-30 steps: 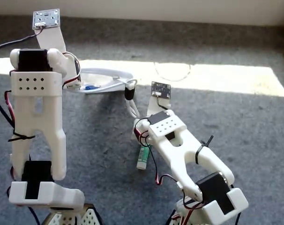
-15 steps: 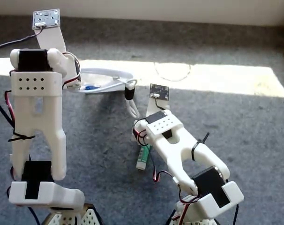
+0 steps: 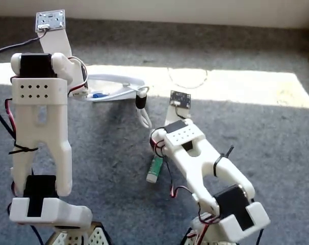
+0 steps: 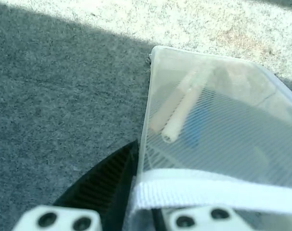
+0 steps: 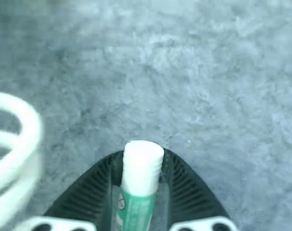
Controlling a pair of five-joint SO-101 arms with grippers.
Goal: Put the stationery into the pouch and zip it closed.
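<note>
In the high view, at the left, your left arm (image 3: pixel 40 117) rises from its base at the near edge. It stretches straight away from you, with its wrist bent down over the left end of the pouch (image 3: pixel 113 88). Your left gripper (image 4: pixel 141 163) is clamped on the pouch's white-banded edge, with one ribbed black jaw outside the mesh wall.

The pouch lies on the grey carpet (image 3: pixel 256 138), at the edge of a sunlit band. Through its clear mesh side you can see two pale pens (image 4: pixel 179 108) lying side by side, with a blue item (image 4: pixel 192 130) next to them.

A white loop (image 3: pixel 144 120) trails from the pouch's right end toward the near side.

Just beyond the loop, nearer you and apart from the pouch, is the glue stick (image 3: pixel 154 169), green with a white cap.

At the right, your right arm (image 3: pixel 200 158) leans from its base at the near right corner, up and toward the middle, with its wrist folded downward. Your right gripper (image 5: pixel 142 155) grasps the glue stick by its white end between two black jaws. That end pokes out just past the jaw tips, low over the carpet. You cannot tell whether it touches the carpet.
</note>
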